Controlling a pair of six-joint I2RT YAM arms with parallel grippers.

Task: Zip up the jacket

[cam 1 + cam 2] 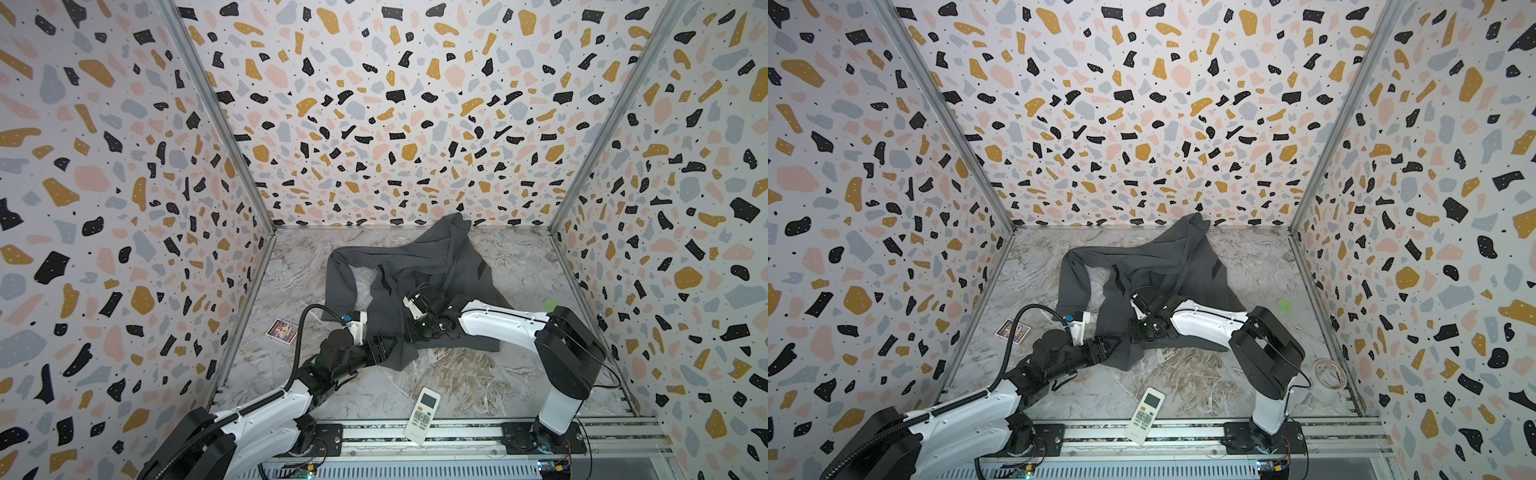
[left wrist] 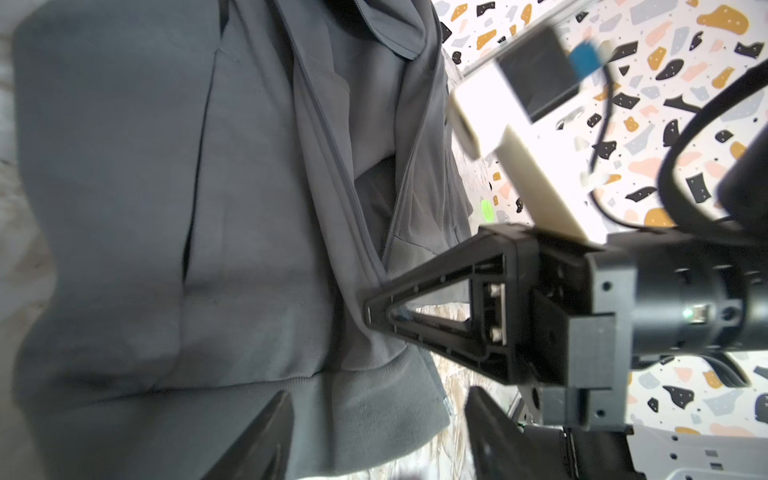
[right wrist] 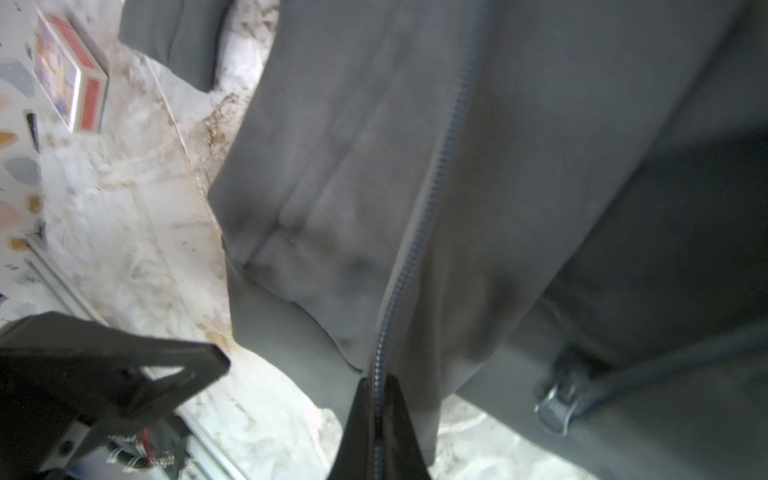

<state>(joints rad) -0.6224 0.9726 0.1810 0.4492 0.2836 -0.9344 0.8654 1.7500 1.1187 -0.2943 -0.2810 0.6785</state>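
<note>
The dark grey jacket (image 1: 419, 266) (image 1: 1158, 266) lies crumpled and unzipped on the marble tabletop, collar toward the back wall. My right gripper (image 3: 378, 419) (image 1: 411, 334) is shut on one zip edge (image 3: 419, 216) of the jacket, just above the ribbed hem. A metal zip slider (image 3: 555, 409) sits on the other front edge, close by. My left gripper (image 2: 374, 436) (image 1: 384, 349) is open, and its fingers are empty, close to the ribbed hem (image 2: 365, 399). The two grippers are close together at the jacket's near edge.
A white remote control (image 1: 422, 415) lies at the table's front edge. A small card box (image 1: 282, 330) sits left of the jacket, a green ball (image 1: 1284, 306) to the right, and a cable coil (image 1: 1329, 374) in the near right corner. Patterned walls enclose three sides.
</note>
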